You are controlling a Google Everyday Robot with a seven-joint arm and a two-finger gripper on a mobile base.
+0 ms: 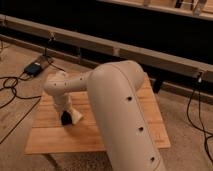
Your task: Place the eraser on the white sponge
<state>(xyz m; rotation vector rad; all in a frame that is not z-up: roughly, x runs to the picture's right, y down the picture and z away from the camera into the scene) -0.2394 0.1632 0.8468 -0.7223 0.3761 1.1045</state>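
My gripper (69, 117) hangs at the end of the big white arm (120, 110), low over the left part of the wooden table (50, 142). A small black shape (64, 119) sits at the gripper's tip; it looks like the eraser, and I cannot tell whether it is held. A small white patch (76, 116) lies right beside it, touching or nearly so; it may be the white sponge or part of the gripper. The arm hides the middle of the table.
The table stands on a tan floor. A dark box (34, 69) and black cables (12, 87) lie on the floor to the left. A long metal rail (125, 50) runs behind the table. Another cable (192, 115) hangs at the right.
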